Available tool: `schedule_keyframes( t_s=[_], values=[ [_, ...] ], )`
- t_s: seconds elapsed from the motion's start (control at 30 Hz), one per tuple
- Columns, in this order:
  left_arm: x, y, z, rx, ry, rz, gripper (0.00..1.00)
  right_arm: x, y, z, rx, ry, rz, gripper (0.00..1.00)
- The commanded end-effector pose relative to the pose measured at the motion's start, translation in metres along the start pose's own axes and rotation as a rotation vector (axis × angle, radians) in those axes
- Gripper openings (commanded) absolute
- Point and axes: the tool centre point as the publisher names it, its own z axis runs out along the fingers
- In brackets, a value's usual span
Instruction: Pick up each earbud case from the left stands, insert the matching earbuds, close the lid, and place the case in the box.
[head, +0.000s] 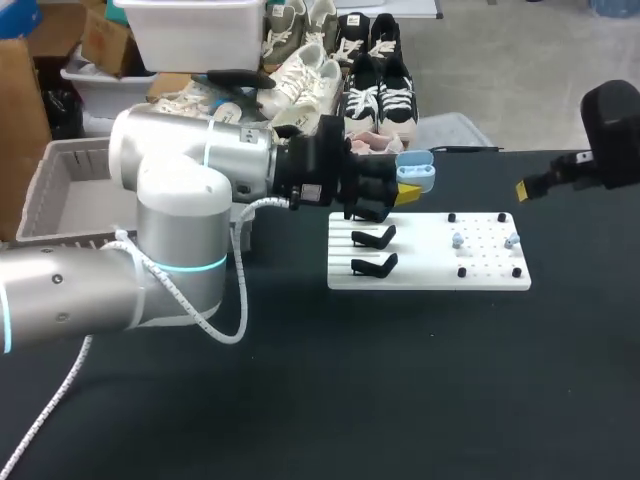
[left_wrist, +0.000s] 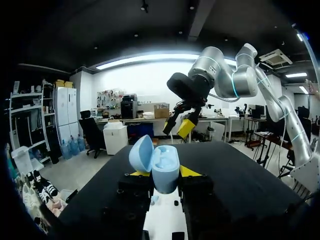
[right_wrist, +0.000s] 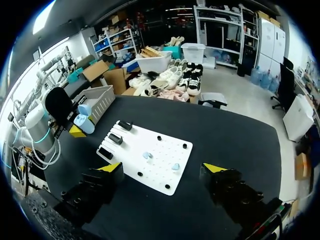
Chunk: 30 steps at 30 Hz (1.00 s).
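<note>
Left gripper (left_wrist: 164, 173) is held over the far edge of the flat white board (head: 430, 272), at its stand end, the jaws pinching a smooth, rounded pale-blue earbud case (left_wrist: 165, 162) with its lid hinged open. Angular black stands (head: 374, 238) and two small pale earbuds (head: 457, 241) are noted on the board. Right gripper (right_wrist: 162, 169) is held beyond the board's right end, jaws spread wide. A grey box (head: 60, 190) is seen at the left edge of the matte black worktop (head: 400, 380), with open worktop on the near side.

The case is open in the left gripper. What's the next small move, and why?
Probably bring the right gripper, open and empty, down toward one earbud on the white board. The left gripper holds the blue case with its lid open, and both earbuds lie on the board.
</note>
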Motion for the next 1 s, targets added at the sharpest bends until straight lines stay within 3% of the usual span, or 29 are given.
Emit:
schedule_keyframes(
  t_s=[0.03,0.53,0.77,1.0],
  values=[
    [0.004,-0.005,-0.007,-0.008,-0.007,0.002,0.00,0.000,0.005,0.001,0.050,0.002,0.000,1.00],
    [0.039,-0.003,-0.017,0.003,0.085,0.018,0.00,-0.007,0.015,0.009,0.045,0.032,-0.009,1.00],
    [0.060,0.011,-0.019,0.007,0.118,0.017,0.00,-0.007,0.018,0.012,0.053,0.050,0.001,1.00],
    [0.067,0.020,-0.020,0.007,0.115,0.001,0.00,-0.010,0.018,0.013,0.059,0.060,0.002,1.00]
  ],
)
